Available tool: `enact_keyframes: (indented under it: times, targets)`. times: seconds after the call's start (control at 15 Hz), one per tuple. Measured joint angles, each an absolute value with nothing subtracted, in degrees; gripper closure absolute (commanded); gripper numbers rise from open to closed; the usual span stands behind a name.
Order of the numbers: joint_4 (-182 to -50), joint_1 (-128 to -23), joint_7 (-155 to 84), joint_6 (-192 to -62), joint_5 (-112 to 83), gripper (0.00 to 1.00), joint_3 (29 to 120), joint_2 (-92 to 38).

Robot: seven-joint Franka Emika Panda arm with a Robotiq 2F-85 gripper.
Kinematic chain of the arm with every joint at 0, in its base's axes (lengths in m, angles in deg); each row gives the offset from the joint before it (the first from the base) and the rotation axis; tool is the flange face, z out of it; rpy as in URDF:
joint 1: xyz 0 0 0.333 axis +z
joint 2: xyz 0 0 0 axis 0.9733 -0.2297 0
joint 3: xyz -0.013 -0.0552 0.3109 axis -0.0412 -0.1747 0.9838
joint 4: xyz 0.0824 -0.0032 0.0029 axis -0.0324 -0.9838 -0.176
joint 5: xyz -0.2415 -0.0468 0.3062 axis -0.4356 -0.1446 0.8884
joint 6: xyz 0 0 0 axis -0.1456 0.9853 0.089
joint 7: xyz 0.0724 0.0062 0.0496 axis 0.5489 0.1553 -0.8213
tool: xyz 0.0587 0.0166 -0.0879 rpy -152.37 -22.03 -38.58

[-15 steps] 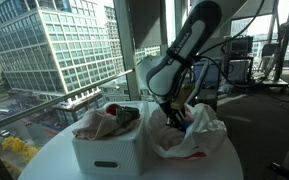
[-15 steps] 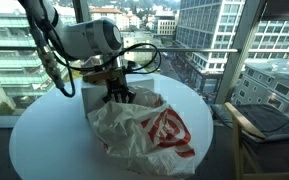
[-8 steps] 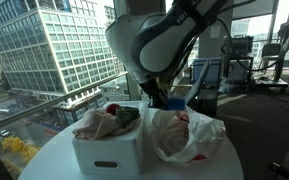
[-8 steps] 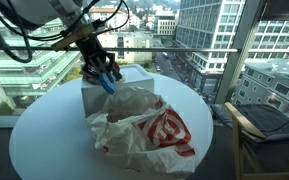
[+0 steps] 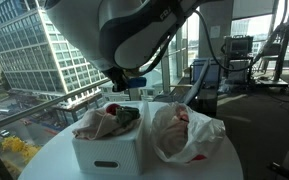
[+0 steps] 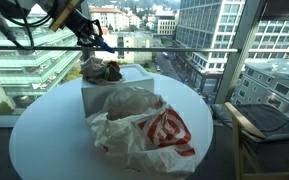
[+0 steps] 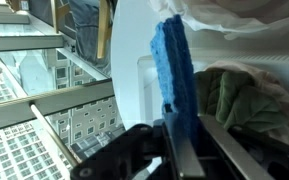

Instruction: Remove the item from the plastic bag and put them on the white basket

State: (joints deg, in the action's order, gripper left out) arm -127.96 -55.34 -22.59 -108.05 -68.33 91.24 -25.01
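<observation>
Wrist view: fingers pinch one blue item.

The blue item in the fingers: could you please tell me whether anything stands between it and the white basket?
Nothing visible does. The blue item hangs in the shut fingers over the white basket with only open air beneath. The basket already has crumpled cloths on top, so it would probably land on those.
</observation>
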Motion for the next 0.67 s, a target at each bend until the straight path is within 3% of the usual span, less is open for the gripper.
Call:
enact_keyframes:
  times: [0.4,0.47,0.67]
  targets:
    - [-110.2,-55.08,-23.65,-115.77,-75.73,0.92,90.44,-42.02]
    - [-107.29,-55.14,-24.03,-116.81,-75.38,0.66,90.12,-44.63]
    - [-100.69,-55.7,-25.58,-120.2,-72.7,0.46,89.55,-50.46]
